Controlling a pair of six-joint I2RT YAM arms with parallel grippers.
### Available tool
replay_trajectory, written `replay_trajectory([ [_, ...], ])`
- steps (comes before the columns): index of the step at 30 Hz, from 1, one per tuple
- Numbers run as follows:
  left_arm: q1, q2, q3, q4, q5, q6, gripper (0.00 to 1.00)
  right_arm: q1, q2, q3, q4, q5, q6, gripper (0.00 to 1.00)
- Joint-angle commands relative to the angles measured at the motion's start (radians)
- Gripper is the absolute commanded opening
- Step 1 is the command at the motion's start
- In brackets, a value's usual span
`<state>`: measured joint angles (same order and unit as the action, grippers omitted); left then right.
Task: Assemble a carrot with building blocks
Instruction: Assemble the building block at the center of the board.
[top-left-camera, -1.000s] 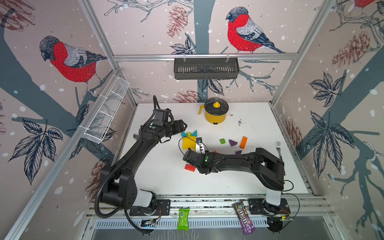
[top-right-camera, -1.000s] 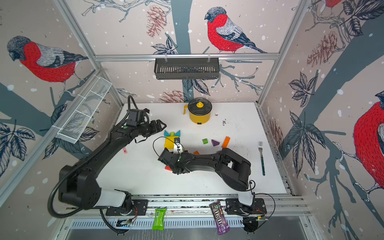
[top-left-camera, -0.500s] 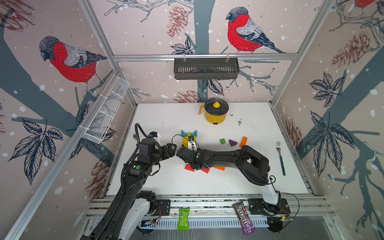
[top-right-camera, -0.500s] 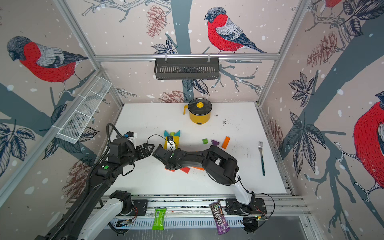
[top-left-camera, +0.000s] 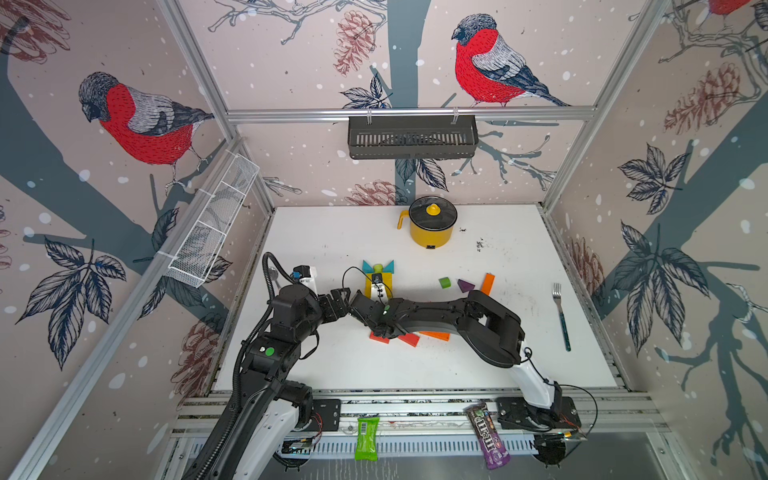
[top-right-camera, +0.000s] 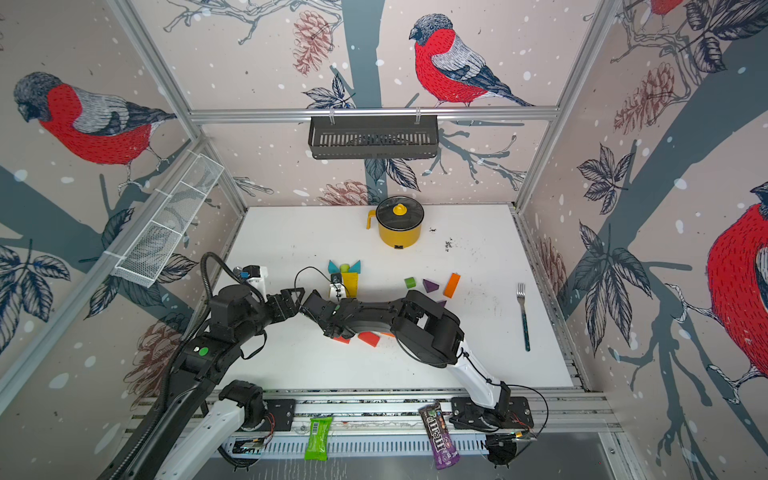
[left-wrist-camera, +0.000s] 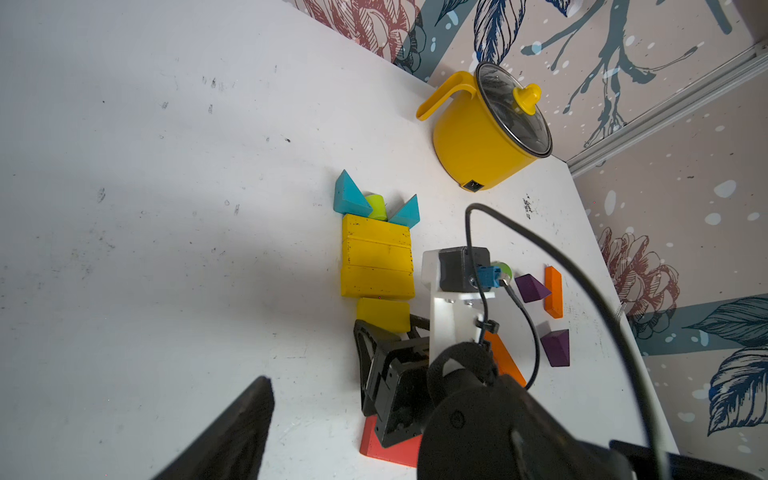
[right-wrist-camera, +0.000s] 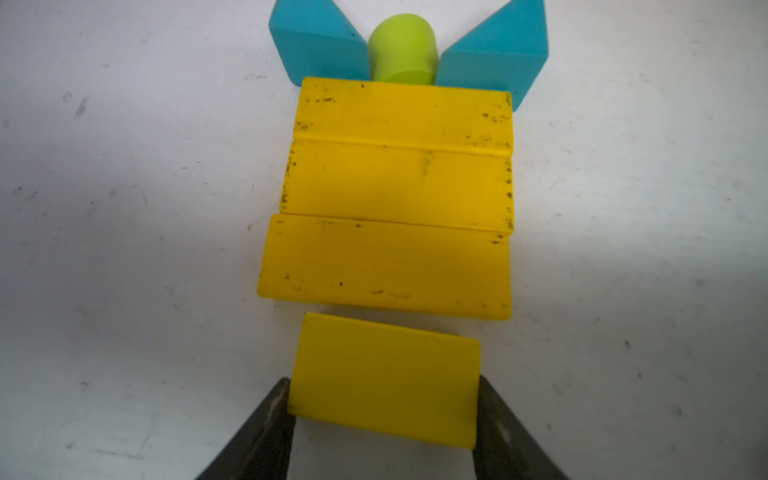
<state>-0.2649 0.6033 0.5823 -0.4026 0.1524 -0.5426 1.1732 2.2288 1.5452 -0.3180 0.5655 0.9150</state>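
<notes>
Leafy top (right-wrist-camera: 401, 50) and three yellow rows (right-wrist-camera: 399, 183) laid; right claw (right-wrist-camera: 384, 384) clasps fourth block (right-wrist-camera: 386, 361) at 6 o'clock; left claw (top-left-camera: 338, 305) indeterminate; tip unbuilt.

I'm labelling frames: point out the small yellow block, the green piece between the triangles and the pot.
small yellow block (right-wrist-camera: 384, 380): right wrist view, top face.
green piece (right-wrist-camera: 401, 50): right wrist view, curved side.
pot (left-wrist-camera: 478, 145): left wrist view, yellow wall.

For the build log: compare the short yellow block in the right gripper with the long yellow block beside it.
The short yellow block is narrower than the long yellow block. The short one is clean and held by the right gripper; the long one is speckled and lies ungripped. Both are flat, yellow, rectangular.
</notes>
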Motion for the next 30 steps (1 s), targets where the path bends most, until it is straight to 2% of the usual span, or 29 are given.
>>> replay_trajectory([
  [1, 0.000, -0.013, -0.004, 0.018, -0.008, 0.009, 0.84, 0.002, 0.023, 0.013, -0.038, -0.009, 0.019, 0.60],
  [6, 0.000, -0.018, -0.001, 0.015, -0.008, 0.009, 0.84, 0.002, 0.028, 0.009, -0.043, -0.008, 0.031, 0.63],
  [14, -0.001, -0.011, -0.001, 0.018, 0.008, 0.015, 0.84, 0.019, -0.018, 0.007, -0.059, 0.017, 0.034, 0.78],
  [23, -0.001, -0.024, 0.001, 0.014, -0.011, 0.012, 0.84, 0.043, -0.192, -0.048, -0.096, 0.106, -0.013, 0.79],
  [30, -0.001, -0.042, 0.002, 0.006, -0.046, 0.004, 0.85, -0.004, -0.245, -0.114, -0.110, 0.090, -0.056, 0.79],
])
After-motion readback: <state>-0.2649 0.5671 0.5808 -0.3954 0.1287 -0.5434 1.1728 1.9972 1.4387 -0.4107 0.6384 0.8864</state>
